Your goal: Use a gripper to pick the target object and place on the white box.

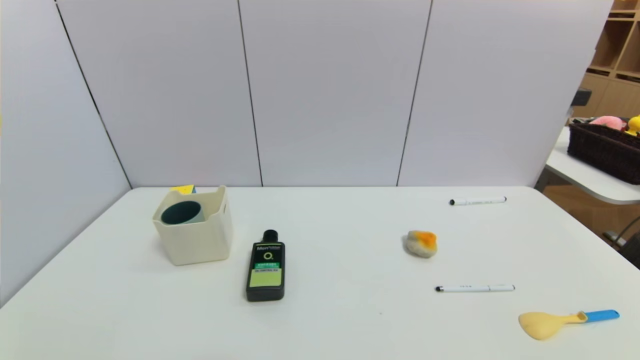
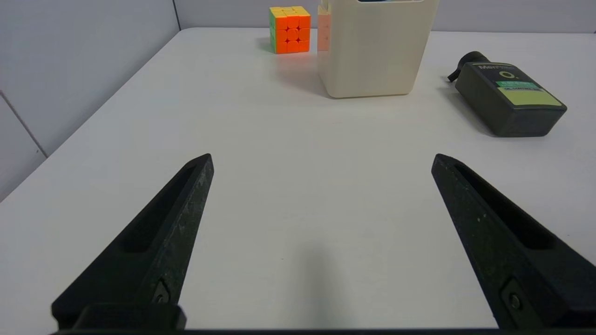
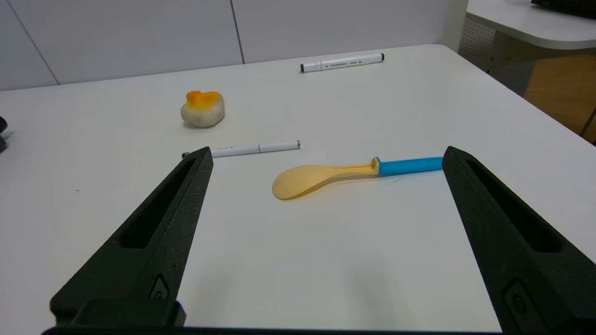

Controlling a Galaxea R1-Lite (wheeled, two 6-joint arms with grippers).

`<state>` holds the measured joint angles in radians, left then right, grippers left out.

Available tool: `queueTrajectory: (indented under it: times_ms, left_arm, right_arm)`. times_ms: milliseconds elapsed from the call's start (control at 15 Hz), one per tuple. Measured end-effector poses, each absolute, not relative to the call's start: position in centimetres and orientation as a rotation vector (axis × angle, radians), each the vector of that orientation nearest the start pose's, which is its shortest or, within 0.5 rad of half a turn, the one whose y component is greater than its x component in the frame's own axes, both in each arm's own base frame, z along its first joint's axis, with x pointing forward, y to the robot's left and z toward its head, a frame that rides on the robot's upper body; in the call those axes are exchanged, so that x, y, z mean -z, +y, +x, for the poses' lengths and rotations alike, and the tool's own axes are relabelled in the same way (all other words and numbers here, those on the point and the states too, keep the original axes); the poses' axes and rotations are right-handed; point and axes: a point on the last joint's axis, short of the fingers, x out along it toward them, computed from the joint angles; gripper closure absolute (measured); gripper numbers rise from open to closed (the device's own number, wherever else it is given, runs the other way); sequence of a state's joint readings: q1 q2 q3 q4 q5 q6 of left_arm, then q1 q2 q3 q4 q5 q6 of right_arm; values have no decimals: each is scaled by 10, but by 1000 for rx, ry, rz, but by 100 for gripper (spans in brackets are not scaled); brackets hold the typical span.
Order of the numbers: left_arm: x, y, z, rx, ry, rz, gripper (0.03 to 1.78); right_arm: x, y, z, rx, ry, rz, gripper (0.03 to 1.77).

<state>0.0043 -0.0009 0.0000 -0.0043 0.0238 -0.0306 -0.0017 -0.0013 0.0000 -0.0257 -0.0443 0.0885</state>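
The blue-grey cup (image 1: 181, 212) stands upright inside the cream-white box (image 1: 196, 243) at the back left of the table; only its rim and dark teal inside show. In the left wrist view the white box (image 2: 375, 51) stands far ahead of my left gripper (image 2: 322, 160), which is open over bare table with nothing between its fingers. My right gripper (image 3: 327, 153) is open too, low over the table's right side, with nothing in it. Neither arm shows in the head view.
A black bottle with a green label (image 1: 266, 267) lies right of the box. A colour cube (image 2: 289, 29) sits behind the box. On the right lie two white pens (image 1: 477, 201) (image 1: 475, 288), an orange-topped stone (image 1: 421, 243) and a yellow spoon with a blue handle (image 1: 565, 321).
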Motion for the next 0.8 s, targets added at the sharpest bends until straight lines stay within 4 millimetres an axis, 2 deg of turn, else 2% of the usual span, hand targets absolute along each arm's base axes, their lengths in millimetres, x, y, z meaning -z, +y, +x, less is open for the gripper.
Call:
queueTrajectory:
  times_ms: [800]
  left_arm:
    - [-76, 0, -23, -28, -6, -31, 12]
  right_arm:
    - [-78, -1, -23, 52, -28, 87, 10]
